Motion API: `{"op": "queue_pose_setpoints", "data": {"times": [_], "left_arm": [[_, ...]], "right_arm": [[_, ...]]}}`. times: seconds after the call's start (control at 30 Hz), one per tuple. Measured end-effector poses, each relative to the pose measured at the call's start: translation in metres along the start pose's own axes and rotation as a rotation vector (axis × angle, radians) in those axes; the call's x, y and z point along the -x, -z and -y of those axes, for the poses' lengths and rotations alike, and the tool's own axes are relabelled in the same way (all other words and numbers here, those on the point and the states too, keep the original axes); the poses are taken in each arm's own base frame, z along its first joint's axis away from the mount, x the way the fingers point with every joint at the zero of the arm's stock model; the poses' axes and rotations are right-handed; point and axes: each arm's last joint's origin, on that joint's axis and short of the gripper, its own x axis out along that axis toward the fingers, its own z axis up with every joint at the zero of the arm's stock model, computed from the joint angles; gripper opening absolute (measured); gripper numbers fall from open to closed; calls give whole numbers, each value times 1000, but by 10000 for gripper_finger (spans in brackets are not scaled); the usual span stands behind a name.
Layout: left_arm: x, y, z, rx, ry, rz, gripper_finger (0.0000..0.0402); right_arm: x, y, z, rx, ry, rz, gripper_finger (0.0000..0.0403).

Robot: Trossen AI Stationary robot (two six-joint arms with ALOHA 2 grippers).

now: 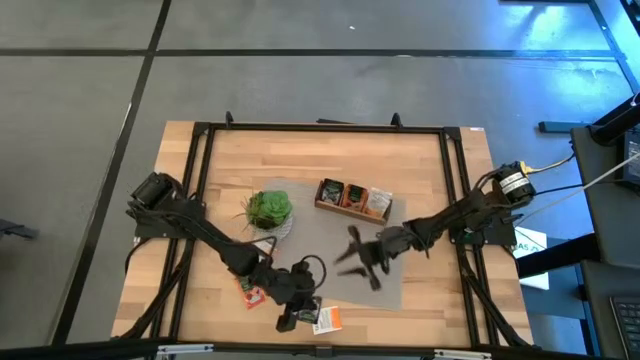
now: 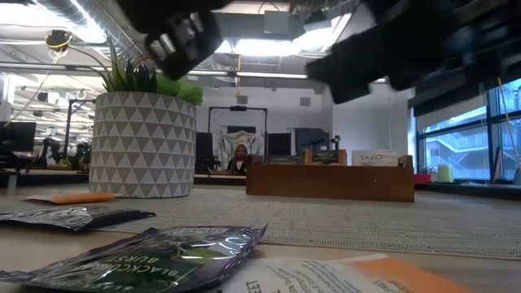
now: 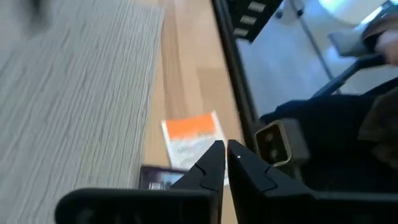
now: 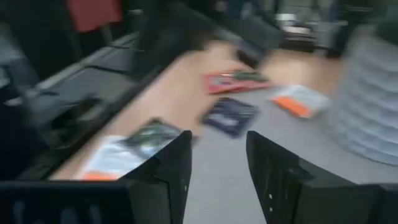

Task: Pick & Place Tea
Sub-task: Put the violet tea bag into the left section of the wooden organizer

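Several flat tea sachets lie near the table's front edge. An orange-red one (image 1: pixel 250 292) rests on the wood. A white-and-orange one (image 1: pixel 328 320) (image 3: pixel 191 138) lies beside a dark one (image 3: pixel 157 177). My left gripper (image 1: pixel 300 312) (image 3: pixel 225 155) hovers shut just above these two, with nothing between its fingers. My right gripper (image 1: pixel 356 262) (image 4: pixel 217 163) is over the grey mat (image 1: pixel 345 275), open and empty. Past its fingers I see a red sachet (image 4: pixel 233 81), a dark one (image 4: pixel 229 116) and a white-and-orange one (image 4: pixel 298 99).
A green plant in a patterned white pot (image 1: pixel 268 210) (image 2: pixel 142 142) stands on the mat's far left corner. A brown wooden box (image 1: pixel 353 198) (image 2: pixel 330 179) holding sachets stands at the mat's far edge. A black frame (image 1: pixel 200 130) runs around the table.
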Motion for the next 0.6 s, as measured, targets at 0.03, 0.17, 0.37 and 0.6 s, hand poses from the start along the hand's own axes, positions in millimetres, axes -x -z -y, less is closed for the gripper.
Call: {"op": "queue_pose_setpoints", "data": {"times": [0.03,0.17,0.37,0.6], "left_arm": [[-2,4,2,-7,-6,-9,13],[-12,23,13,-32,-24,-34,13],[-28,52,24,40,-38,-91,17],[-47,78,20,86,-93,-143,13]], "right_arm": [[0,0,-6,4,-29,1,154],[1,-1,-26,-67,-48,15,154],[-3,3,-37,-277,44,6,154],[-48,-3,-55,-186,-7,-86,154]]}}
